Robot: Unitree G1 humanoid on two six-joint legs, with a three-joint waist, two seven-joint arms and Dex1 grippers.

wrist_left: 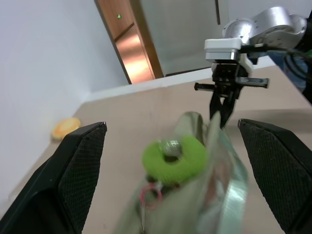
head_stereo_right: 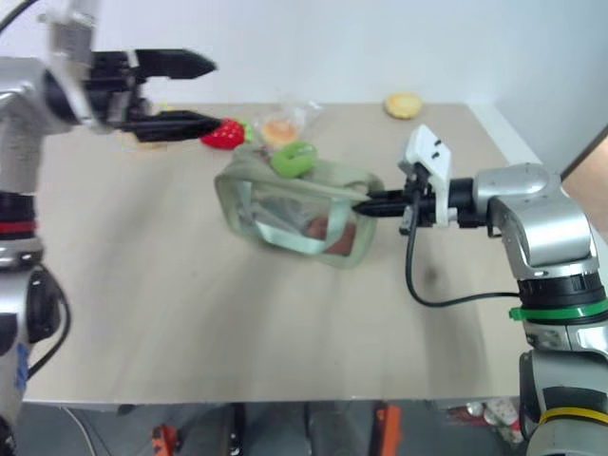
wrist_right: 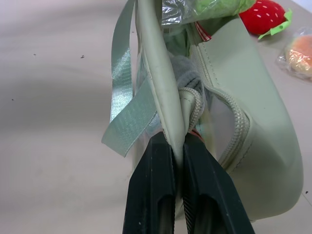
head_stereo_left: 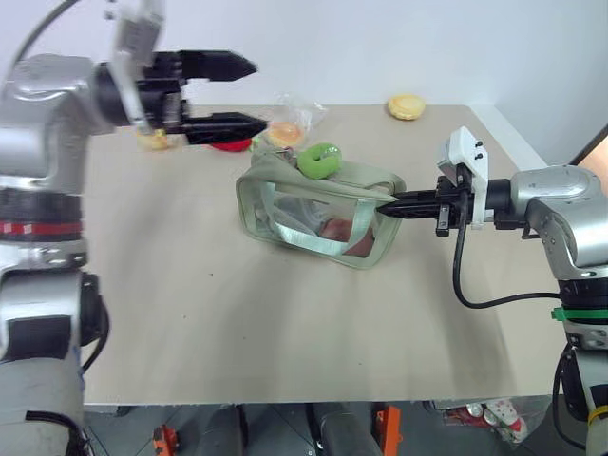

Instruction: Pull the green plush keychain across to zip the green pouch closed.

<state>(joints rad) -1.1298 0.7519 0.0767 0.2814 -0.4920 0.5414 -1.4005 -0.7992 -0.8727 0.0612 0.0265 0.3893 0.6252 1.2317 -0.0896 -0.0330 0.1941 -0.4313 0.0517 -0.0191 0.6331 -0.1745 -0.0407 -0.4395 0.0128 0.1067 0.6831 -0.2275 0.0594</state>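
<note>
- The table (head_stereo_left: pixel 285 323) is a pale beige sheet with a plain top; everything else rests on it or hangs over it.
- The green pouch (head_stereo_left: pixel 318 214) lies near the middle of the table, nearer the far edge. It is a pale sage-green rectangular fabric bag with a clear plastic side window, through which reddish-brown contents show dimly. Green webbing straps (wrist_right: pixel 127 117) hang loose from it, and a zipper (wrist_right: pixel 234 126) with pale teeth runs along its top seam. No brand, label or writing can be read on it.
- The right gripper (head_stereo_left: pixel 389 206) reaches in level from the right, its two black fingers (wrist_right: pixel 156 195) pinched narrow on the pouch's right end; the right wrist view shows the fabric edge squeezed between them.
- The left gripper (head_stereo_left: pixel 223 95) hangs above the table's far left part, well apart from the pouch, its fingers spread wide with nothing between them.
- The green plush keychain (head_stereo_left: pixel 320 160) sits on top of the pouch near the middle of its far side. It is a small bright lime-green soft ring, with a bit of shiny clear plastic at its centre in the left wrist view and a thin red cord (wrist_left: pixel 151 196) just beside it.
- A red plush strawberry (head_stereo_right: pixel 221 133) lies on the table beyond the pouch, under the left gripper.
- A small clear bag with an orange toy food (head_stereo_left: pixel 285 128) lies just behind the pouch.
- A round yellow toy bun (head_stereo_left: pixel 406 106) sits near the far edge, apart from the rest.
</note>
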